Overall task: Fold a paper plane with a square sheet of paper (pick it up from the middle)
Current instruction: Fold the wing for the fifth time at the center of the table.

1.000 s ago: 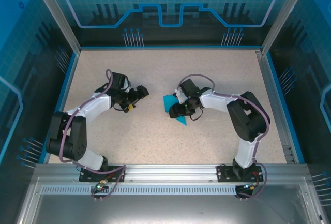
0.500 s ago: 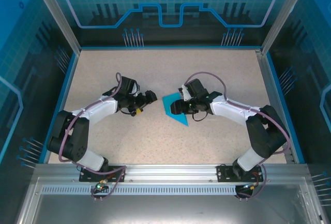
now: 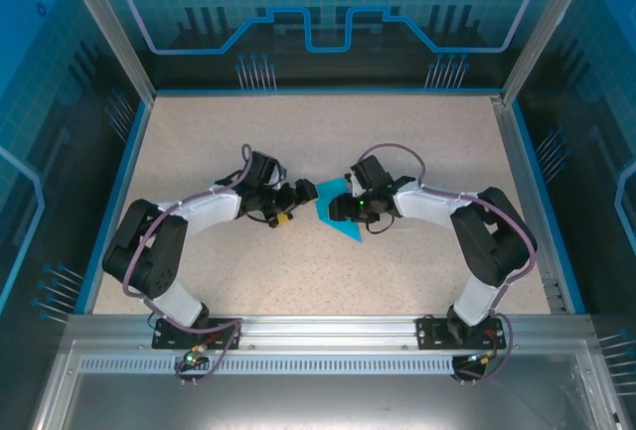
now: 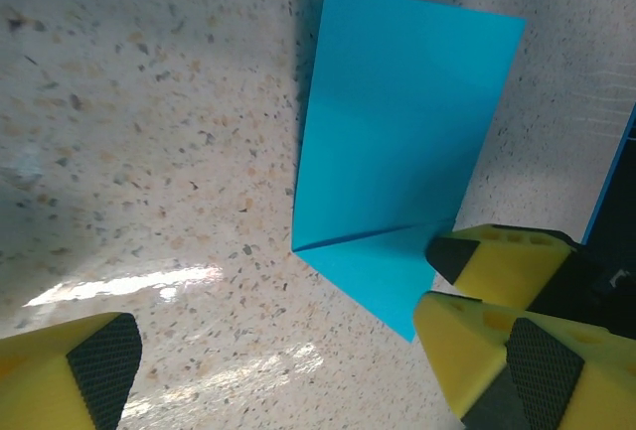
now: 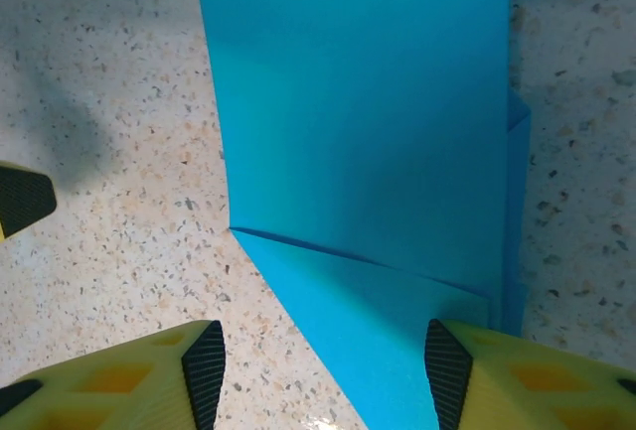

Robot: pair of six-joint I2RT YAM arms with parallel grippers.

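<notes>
While the left hand (image 3: 302, 194) hovers low over the speckled worktop (image 3: 199, 132) with its yellow fingers spread wide and nothing between them, the right hand (image 3: 343, 211) sits over the sheet of paper (image 3: 328, 215) near the middle of the top view. That cyan-blue sheet lies flat and partly folded: a broad panel, a crease across it, and a pointed flap tapering toward the lower right of the frame.

From the left wrist, the sheet (image 4: 402, 132) lies in the upper right. Its point ends just beside the left hand's finger (image 4: 497, 370) at lower right, and a yellow finger of the right hand touches the flap's edge.

From the right wrist, the right hand (image 5: 323, 360) stands half spread, astride the pointed flap. One pad (image 5: 445, 360) overlaps the paper's edge, the other (image 5: 204, 356) is over bare worktop just beside it. The paper is not pinched.
</notes>
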